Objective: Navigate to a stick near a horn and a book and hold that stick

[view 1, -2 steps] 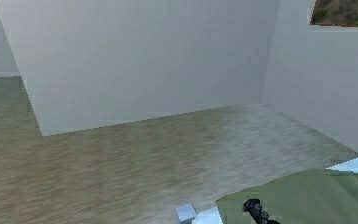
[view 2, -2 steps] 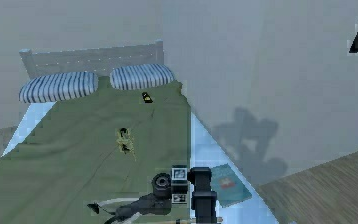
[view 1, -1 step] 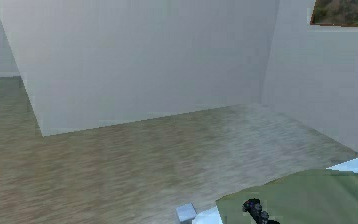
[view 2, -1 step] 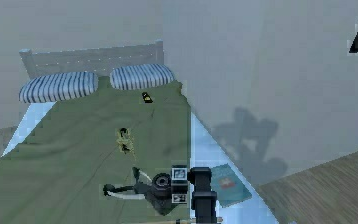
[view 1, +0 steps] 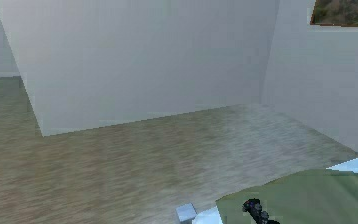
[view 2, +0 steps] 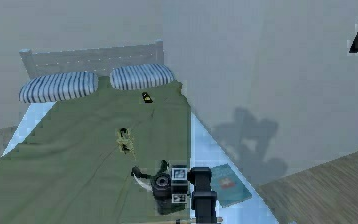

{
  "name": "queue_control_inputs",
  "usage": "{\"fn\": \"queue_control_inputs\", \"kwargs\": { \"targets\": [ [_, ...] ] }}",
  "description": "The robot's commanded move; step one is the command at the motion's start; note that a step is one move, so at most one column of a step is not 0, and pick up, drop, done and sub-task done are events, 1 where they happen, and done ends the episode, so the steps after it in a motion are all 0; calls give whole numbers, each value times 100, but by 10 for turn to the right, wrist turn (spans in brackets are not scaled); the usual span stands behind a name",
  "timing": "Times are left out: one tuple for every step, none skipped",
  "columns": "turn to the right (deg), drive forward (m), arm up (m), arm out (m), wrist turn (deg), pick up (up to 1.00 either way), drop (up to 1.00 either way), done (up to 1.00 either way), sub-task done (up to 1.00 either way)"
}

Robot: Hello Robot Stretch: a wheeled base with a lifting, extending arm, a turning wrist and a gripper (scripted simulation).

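Note:
In the arm side view a bed with a green blanket [view 2: 77, 150] stretches up the picture. My arm [view 2: 202, 195] rises from the bottom edge, and the gripper [view 2: 139, 174] reaches left over the blanket's near part. I cannot tell whether it holds anything. A flat teal book [view 2: 229, 183] lies to the right of the arm on the bed's pale blue edge. A small yellowish thing [view 2: 124, 140] lies on the blanket above the gripper. Farther up, a small dark thing [view 2: 145, 97] rests below the pillows.
Two striped pillows [view 2: 59, 86] [view 2: 142, 75] lean on a grey headboard [view 2: 87, 56]. In the forward view a wood floor [view 1: 117, 165] runs to pale walls; the green bed corner [view 1: 317, 195] sits at the lower right, a dark object [view 1: 255, 210] and a small white box [view 1: 187, 212] beside it.

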Motion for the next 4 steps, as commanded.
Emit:
{"fn": "queue_control_inputs", "kwargs": {
  "targets": [
    [0,0,-30,0,0,0,0,0,0],
    [0,0,0,0,0,100,0,0,0],
    [0,0,10,0,0,0,0,0,0],
    [0,0,0,0,0,0,0,100,0]
  ]
}}
